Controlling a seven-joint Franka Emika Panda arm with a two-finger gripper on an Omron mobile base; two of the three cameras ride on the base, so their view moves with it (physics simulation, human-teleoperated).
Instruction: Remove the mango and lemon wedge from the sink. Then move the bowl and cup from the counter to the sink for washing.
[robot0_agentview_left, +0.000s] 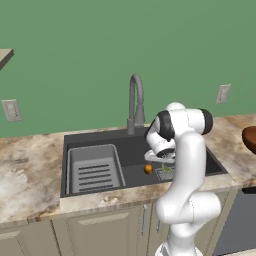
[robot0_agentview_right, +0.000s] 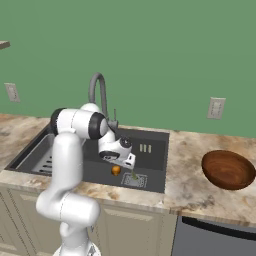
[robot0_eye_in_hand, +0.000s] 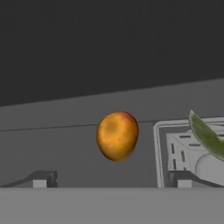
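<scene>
The orange-brown mango (robot0_agentview_left: 148, 169) (robot0_agentview_right: 116, 170) (robot0_eye_in_hand: 117, 135) lies on the floor of the dark grey sink (robot0_agentview_left: 100, 138) (robot0_agentview_right: 156, 162). Beside it, over the square drain, lies the greenish lemon wedge (robot0_agentview_left: 166, 169) (robot0_agentview_right: 134, 175) (robot0_eye_in_hand: 204, 134). My gripper (robot0_agentview_left: 161, 161) (robot0_agentview_right: 124, 164) (robot0_eye_in_hand: 111, 181) hangs open low in the basin, just short of the mango, which sits between the lines of the two fingertips (robot0_eye_in_hand: 40, 179) without touching them. The reddish-brown bowl (robot0_agentview_left: 250, 139) (robot0_agentview_right: 228, 169) rests on the marbled counter (robot0_agentview_left: 30, 175) (robot0_agentview_right: 190, 192) right of the sink. The cup is out of view.
A grey gooseneck faucet (robot0_agentview_left: 136, 102) (robot0_agentview_right: 99, 92) rises behind the basin, close to my arm. A lighter slotted tray insert (robot0_agentview_left: 95, 170) takes up the sink's left half. Wall outlets (robot0_agentview_left: 223, 93) (robot0_agentview_right: 216, 108) sit on the green wall. A dark appliance front (robot0_agentview_right: 215, 240) is below the bowl.
</scene>
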